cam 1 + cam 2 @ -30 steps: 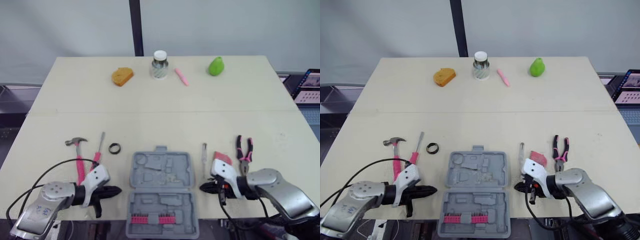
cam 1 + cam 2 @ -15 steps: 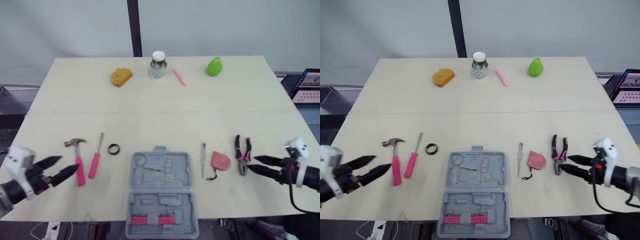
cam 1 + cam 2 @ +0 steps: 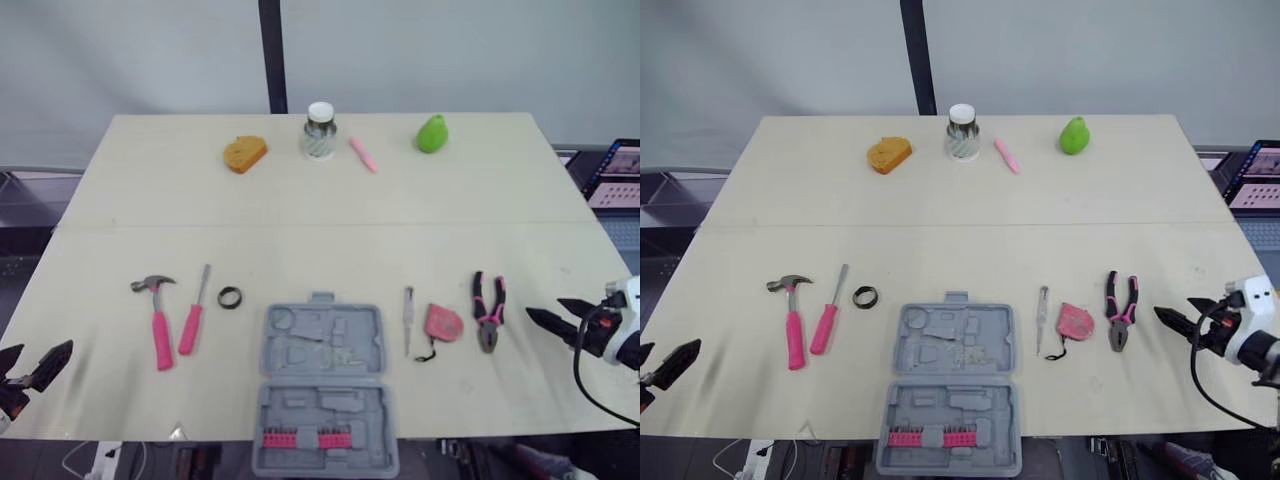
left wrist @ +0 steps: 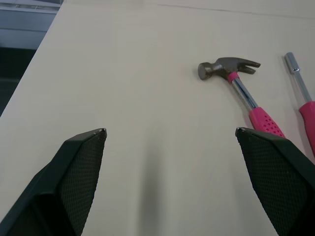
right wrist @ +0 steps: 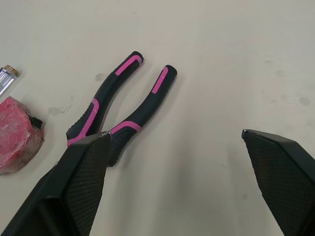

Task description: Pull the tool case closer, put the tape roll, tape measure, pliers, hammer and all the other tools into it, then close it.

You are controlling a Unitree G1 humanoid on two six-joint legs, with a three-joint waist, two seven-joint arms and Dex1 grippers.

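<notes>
The case (image 3: 325,385) lies open at the middle of the table's (image 3: 300,225) near edge, both grey halves flat, with a row of pink bits in the nearer half. Left of it lie the tape roll (image 3: 230,297), screwdriver (image 3: 193,312) and hammer (image 3: 157,320), side by side. To the right lie a thin driver (image 3: 408,318), the tape measure (image 3: 441,322) and the pliers (image 3: 488,310). None is in the case.

The left gripper (image 3: 45,347) sits at the near left corner, fingers apart and empty, well apart from the hammer. The right gripper (image 3: 545,308) hovers near the right edge, just beside the pliers, fingers spread, holding nothing.

The head views take in the far edge, with a sponge (image 3: 244,153), jar (image 3: 320,130), pen (image 3: 362,154) and green object (image 3: 432,133). The left wrist view gives the hammer's claw head and the screwdriver's steel tip. The right wrist view gives the pliers' splayed handles, pointing away from the gripper.
</notes>
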